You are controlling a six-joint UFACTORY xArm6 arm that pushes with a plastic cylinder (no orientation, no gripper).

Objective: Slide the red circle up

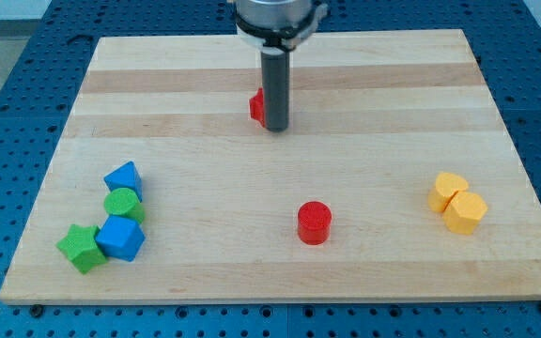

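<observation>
The red circle (314,222) is a short red cylinder lying low on the wooden board (280,239), a little right of centre. My tip (275,128) is the lower end of the dark rod, well above the red circle and slightly to its left. The tip stands right against another red block (257,106), whose shape is mostly hidden behind the rod.
At the lower left sit a blue block (124,177), a green circle (121,204), a blue cube (120,238) and a green star (81,248), clustered together. At the right, two yellow blocks (449,190) (465,212) touch each other.
</observation>
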